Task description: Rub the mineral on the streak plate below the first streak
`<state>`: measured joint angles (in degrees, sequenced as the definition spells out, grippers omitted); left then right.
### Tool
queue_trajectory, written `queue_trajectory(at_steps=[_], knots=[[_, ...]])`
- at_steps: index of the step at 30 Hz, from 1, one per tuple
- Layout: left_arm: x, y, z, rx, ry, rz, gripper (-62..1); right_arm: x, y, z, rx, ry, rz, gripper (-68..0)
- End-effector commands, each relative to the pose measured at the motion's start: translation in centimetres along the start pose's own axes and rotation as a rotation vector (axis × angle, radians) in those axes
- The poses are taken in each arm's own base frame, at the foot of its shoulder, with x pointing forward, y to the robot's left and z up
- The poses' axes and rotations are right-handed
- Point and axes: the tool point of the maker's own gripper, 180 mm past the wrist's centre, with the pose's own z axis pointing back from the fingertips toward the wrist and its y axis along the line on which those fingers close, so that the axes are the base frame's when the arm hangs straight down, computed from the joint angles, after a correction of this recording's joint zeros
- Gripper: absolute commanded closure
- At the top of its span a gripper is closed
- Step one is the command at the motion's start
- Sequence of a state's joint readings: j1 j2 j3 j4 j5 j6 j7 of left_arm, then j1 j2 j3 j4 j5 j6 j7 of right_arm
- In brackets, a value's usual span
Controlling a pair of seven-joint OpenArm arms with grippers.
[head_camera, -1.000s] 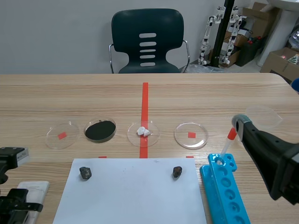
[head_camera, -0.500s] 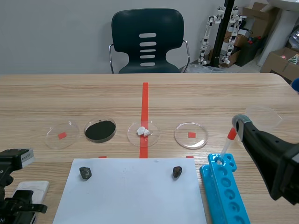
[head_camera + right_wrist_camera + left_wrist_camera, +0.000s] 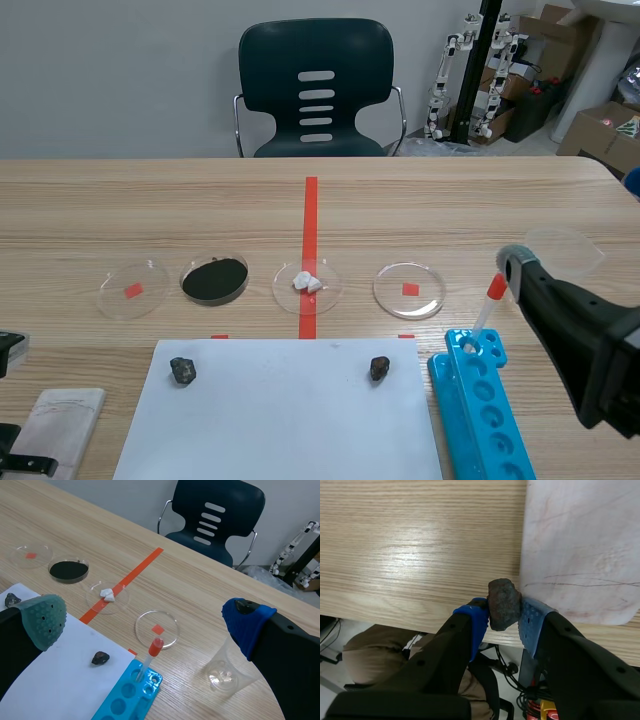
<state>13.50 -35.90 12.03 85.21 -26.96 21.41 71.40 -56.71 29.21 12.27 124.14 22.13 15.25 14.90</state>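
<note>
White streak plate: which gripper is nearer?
Left. Left gripper, shut on the dark mineral, is beside the white streak plate; right gripper far off, near the blue rack.

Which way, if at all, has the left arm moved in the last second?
Yes. The left arm, holding the mineral, has moved mainly to the left, uncovering the streak plate that it overlapped.

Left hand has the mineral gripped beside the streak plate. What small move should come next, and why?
Probably shift the left hand sideways over the streak plate, then press down. The mineral is pinched between the pads at the plate's edge, beside the dark streak, and there is room on the plate between that streak and the hand.
</note>
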Motion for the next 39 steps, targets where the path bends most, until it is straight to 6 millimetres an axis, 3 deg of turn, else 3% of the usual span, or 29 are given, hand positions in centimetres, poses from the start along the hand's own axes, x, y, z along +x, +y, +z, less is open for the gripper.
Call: queue_trajectory(at_steps=[1, 6, 16, 28, 33, 39], knots=[[0.1, 0.2, 0.1, 0.008, -0.001, -0.001, -11.3, 1.2, -0.1, -0.2, -0.003, -0.042, 0.008, -67.9], [0.2, -0.4, 0.1, -0.03, -0.01, 0.008, -11.3, 1.2, -0.1, -0.2, -0.003, -0.042, 0.008, -67.9], [0.9, -5.2, 0.9, -0.297, -0.051, -0.009, -11.3, 1.2, -0.1, -0.2, -0.003, -0.042, 0.008, -67.9], [1.9, -8.5, 2.4, -0.5, -0.114, -0.018, -11.3, 1.2, -0.1, -0.2, -0.003, -0.042, 0.008, -67.9], [2.0, -8.3, 2.3, -0.486, -0.117, -0.015, -11.3, 1.2, -0.1, -0.2, -0.003, -0.042, 0.008, -67.9], [1.3, -5.8, 1.1, -0.332, -0.072, -0.01, -11.3, 1.2, -0.1, -0.2, -0.003, -0.042, 0.008, -67.9]])
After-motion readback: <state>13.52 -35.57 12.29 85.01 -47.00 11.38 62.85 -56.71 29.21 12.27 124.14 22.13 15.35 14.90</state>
